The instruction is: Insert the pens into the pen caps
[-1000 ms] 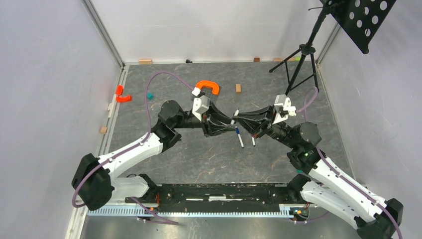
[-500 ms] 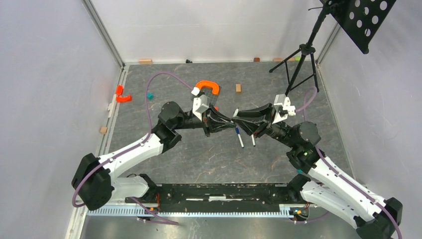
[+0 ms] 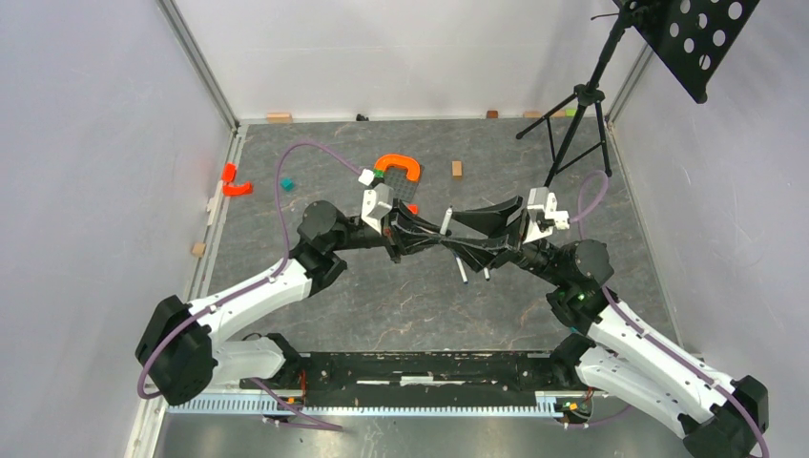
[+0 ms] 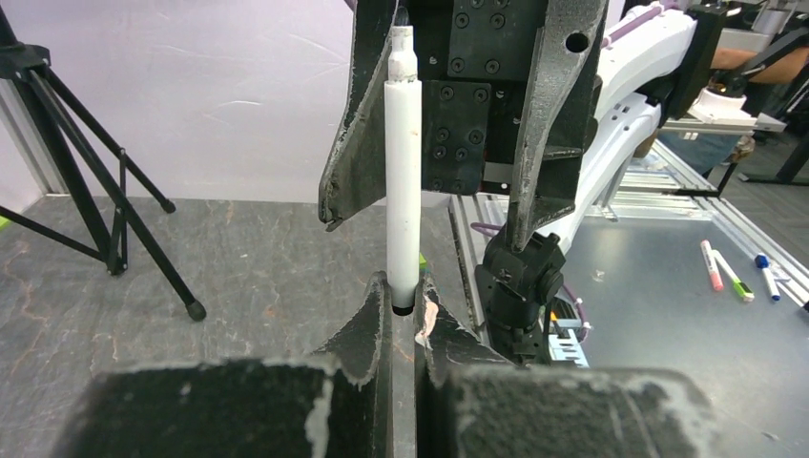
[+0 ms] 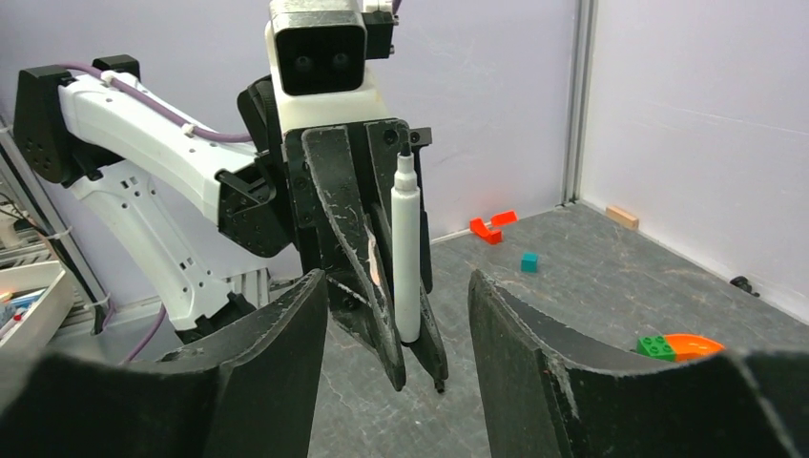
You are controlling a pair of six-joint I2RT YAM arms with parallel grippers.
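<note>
Now that the right end effector has spread apart and the left end effector has clamped the white pen above the counter, handover looks complete.

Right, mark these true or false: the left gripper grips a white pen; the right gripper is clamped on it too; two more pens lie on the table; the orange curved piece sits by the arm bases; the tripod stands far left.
1. The left gripper is shut on a white pen. True.
2. The right gripper is clamped on that pen too. False: its fingers stand wide apart, either side of the pen.
3. Two more pens lie on the table by the grippers. True.
4. The orange curved piece sits by the arm bases. False: it lies beyond the left gripper, towards the far wall.
5. The tripod stands far left. False: far right corner.
</note>
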